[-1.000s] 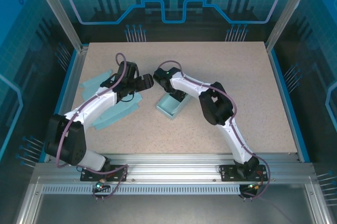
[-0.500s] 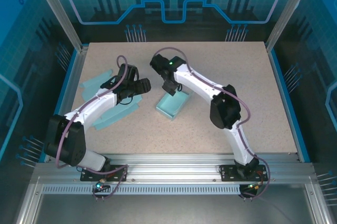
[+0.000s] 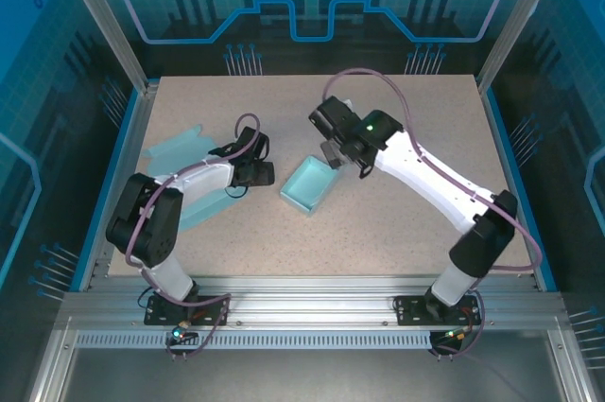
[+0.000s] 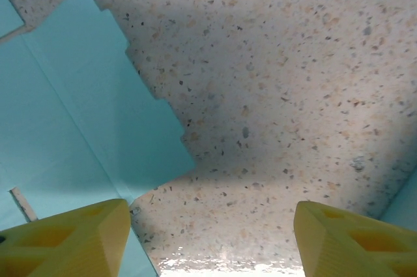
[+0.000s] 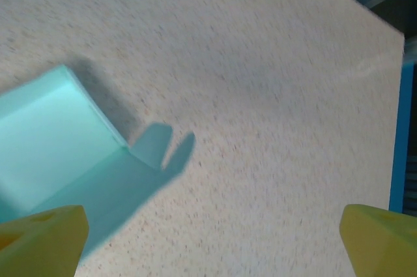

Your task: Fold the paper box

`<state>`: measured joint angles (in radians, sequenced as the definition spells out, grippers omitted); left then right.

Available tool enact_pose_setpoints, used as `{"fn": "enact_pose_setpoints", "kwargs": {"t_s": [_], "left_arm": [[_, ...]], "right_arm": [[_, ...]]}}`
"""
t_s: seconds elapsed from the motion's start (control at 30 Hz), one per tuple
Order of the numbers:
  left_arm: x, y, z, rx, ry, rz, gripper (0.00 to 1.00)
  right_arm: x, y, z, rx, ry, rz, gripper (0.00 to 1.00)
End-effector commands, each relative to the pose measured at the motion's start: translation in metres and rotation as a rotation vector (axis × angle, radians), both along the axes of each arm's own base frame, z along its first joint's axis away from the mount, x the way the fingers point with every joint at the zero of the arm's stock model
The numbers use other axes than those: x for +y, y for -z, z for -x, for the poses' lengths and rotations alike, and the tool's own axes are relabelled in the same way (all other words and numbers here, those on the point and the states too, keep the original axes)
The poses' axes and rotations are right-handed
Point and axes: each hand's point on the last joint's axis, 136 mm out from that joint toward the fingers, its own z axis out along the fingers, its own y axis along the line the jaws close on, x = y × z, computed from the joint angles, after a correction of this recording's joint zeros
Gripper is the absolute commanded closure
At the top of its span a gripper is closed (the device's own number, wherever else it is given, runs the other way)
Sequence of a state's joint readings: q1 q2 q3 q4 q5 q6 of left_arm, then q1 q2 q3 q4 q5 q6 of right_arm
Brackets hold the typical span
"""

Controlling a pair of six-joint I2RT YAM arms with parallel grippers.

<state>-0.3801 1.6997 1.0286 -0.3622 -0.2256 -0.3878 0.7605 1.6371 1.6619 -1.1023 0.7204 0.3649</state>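
paper this thin looks light, floppy and easily creased, so the pale turquoise open-topped paper box (image 3: 310,184) lying between the arms' tips is best pinched at a wall edge, with the left gripper (image 4: 210,225), beside a flat turquoise card sheet (image 4: 71,114), and the right gripper (image 5: 214,225) both gaping empty.

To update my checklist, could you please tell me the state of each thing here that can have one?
Teal folded paper box: folded up, open-topped, empty.
Teal flat paper sheets: unfolded, lying flat.
Left gripper: open, holding nothing.
Right gripper: open, holding nothing.
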Motion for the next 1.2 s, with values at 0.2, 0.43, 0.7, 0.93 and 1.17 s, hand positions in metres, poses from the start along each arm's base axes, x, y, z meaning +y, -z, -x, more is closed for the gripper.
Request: {"fn": "enact_pose_setpoints", "kwargs": {"t_s": [0.2, 0.43, 0.7, 0.93, 1.17], "left_arm": [[-0.017, 0.009, -0.010, 0.008, 0.090, -0.082, 0.35], [-0.024, 0.029, 0.005, 0.073, 0.131, -0.100, 0.37], [-0.061, 0.037, 0.041, 0.118, 0.209, -0.013, 0.38], [-0.125, 0.044, 0.079, 0.141, 0.288, 0.144, 0.39], [-0.211, 0.038, 0.101, 0.094, 0.451, 0.296, 0.40]], "right_arm": [[-0.084, 0.011, 0.045, -0.118, 0.385, -0.329, 0.00], [-0.100, 0.068, 0.065, -0.004, 0.434, -0.600, 0.00], [-0.118, 0.118, 0.077, 0.093, 0.541, -0.619, 0.00], [-0.146, 0.128, 0.079, 0.091, 0.648, -0.584, 0.00], [-0.172, 0.122, 0.083, 0.063, 0.726, -0.564, 0.00]]}}
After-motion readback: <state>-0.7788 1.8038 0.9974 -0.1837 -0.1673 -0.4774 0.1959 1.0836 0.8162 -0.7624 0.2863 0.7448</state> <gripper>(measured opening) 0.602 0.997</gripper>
